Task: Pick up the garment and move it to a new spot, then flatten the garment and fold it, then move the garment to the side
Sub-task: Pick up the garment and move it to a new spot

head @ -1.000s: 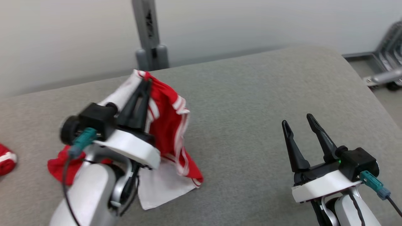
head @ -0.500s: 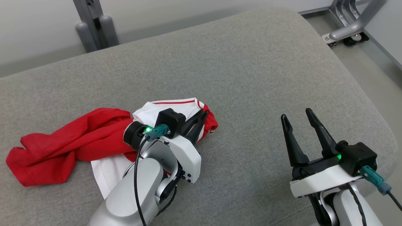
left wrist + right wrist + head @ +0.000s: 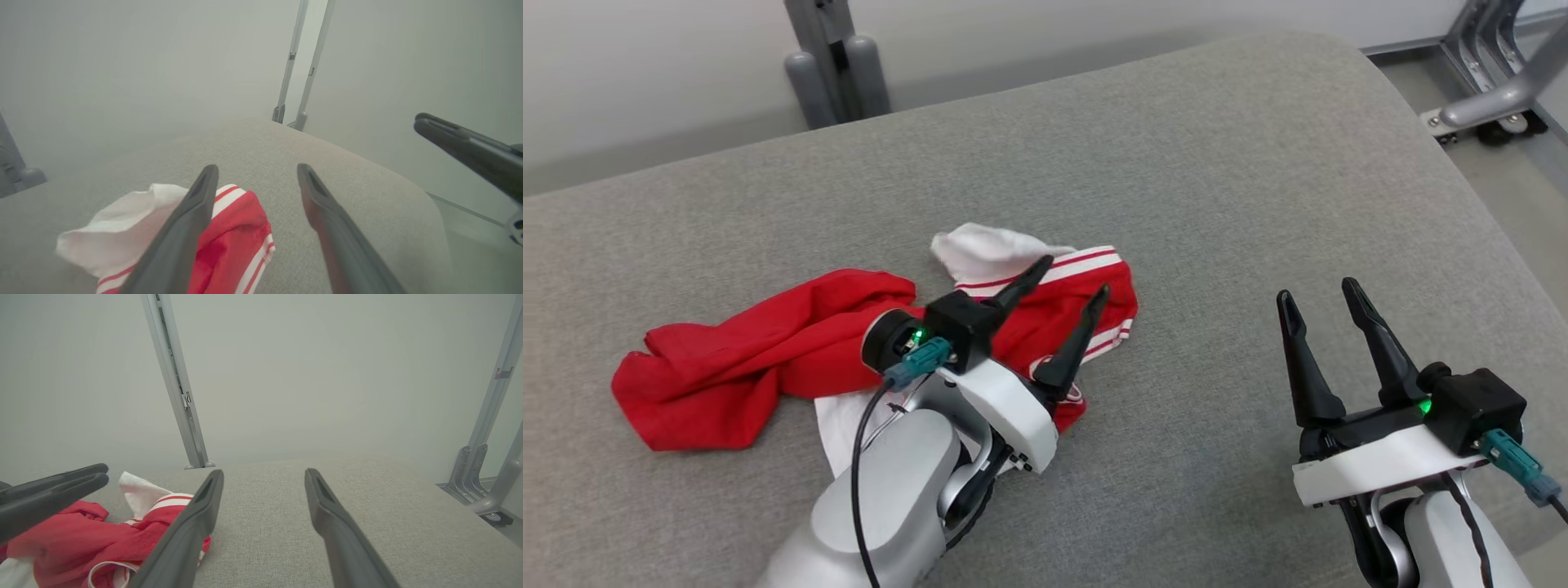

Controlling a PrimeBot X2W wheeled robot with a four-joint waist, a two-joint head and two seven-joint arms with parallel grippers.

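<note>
Head view: left gripper (image 3: 1074, 276), jaws wide, over the red-and-white garment (image 3: 768, 359), which trails leftward; right gripper (image 3: 1317, 290) wide, well apart.

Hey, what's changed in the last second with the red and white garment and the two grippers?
The left gripper lowered the garment onto the grey cushion, then opened and let it go; it now lies crumpled there. The right gripper stayed open and empty, off to the side.
</note>
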